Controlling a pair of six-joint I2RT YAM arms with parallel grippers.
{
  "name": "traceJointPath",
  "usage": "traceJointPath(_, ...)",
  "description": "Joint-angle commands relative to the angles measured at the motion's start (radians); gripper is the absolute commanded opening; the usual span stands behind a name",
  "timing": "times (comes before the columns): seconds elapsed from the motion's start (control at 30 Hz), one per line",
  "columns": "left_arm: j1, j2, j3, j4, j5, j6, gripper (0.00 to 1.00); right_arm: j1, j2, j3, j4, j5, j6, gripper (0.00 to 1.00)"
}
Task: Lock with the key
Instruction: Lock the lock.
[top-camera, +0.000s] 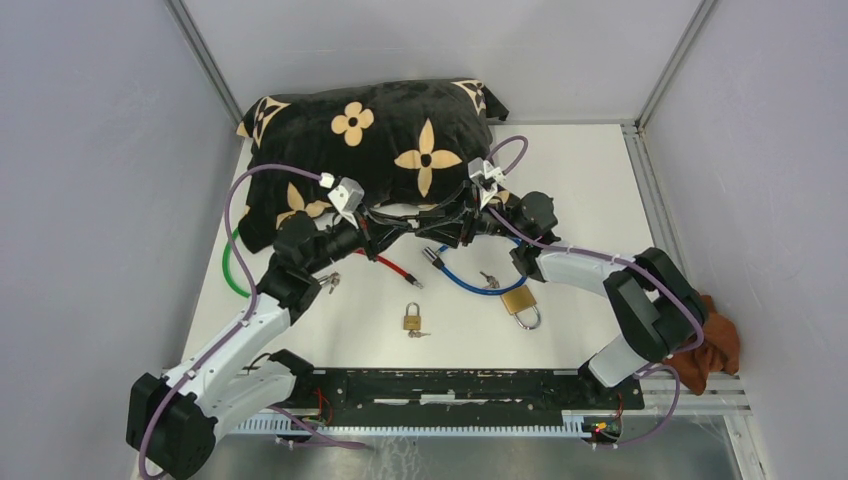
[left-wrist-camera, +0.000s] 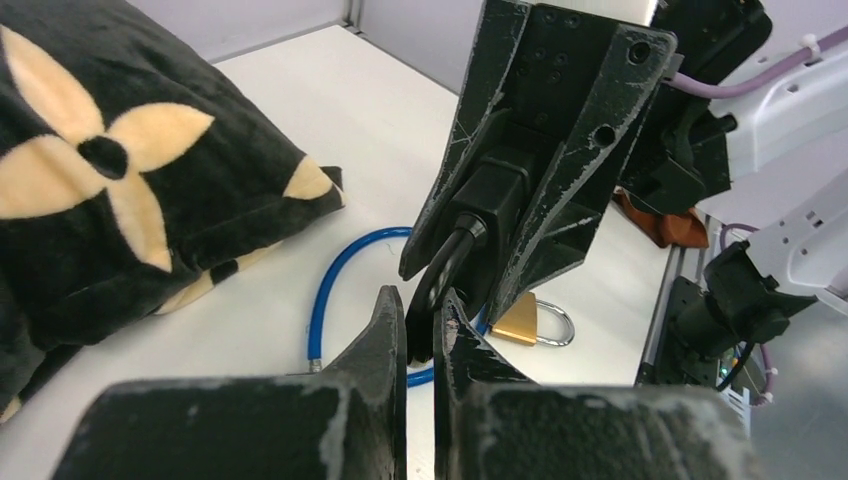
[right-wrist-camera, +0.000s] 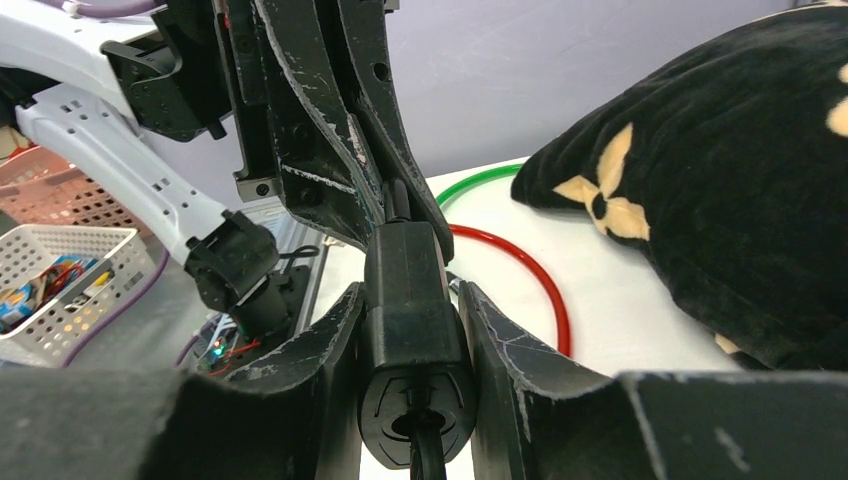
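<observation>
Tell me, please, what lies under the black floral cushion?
Only the green cable shows, its end vanishing at the black floral cushion edge. Whatever else lies beneath is covered.

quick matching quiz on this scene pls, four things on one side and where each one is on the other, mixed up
Things:
1. small padlock
2. rust cloth
3. black lock body
4. black cable

Places:
a. pinched in the left gripper
b. at the right edge of the table
c. clamped in the right gripper
d. lying free near the middle of the table

Pairs: 1-d, 2-b, 3-c, 4-a
</observation>
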Motion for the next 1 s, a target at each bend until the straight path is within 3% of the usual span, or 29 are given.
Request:
traceJointPath(0.0, -0.265, 0.113, 0.101, 0.197, 0.414, -0.097, 0.02, 0.224, 0.077, 0.118, -0.077, 0.024, -0.038, 0.0)
traceJointPath(0.27, -0.323, 0.167, 0.148, 0.103, 0.457, -0.088, 0.02, 0.224, 0.108, 0.228, -0.148, 0.027, -0.09, 0.0)
traceJointPath(0.43, -0.328, 0.141, 0.119, 0.227, 0.505, -0.114, 0.02, 0.196, 0.135, 0.249, -0.097, -0.02, -0.086, 0.0)
traceJointPath(0.6, -0.275, 0.095, 0.105, 0.345, 0.545, -0.178, 0.02, 0.138, 0.15, 0.274, -0.052, -0.189, -0.093, 0.0)
traceJointPath(0.8, -0.255, 0.075, 0.126, 0.258, 0.529, -0.175, 0.02, 0.127, 0.176, 0.28, 0.061, -0.256, -0.059, 0.0)
traceJointPath(0.97, -0.239, 0.078, 0.143, 0.148, 0.438, -0.13, 0.02, 0.143, 0.153, 0.271, -0.006, -0.238, -0.124, 0.0)
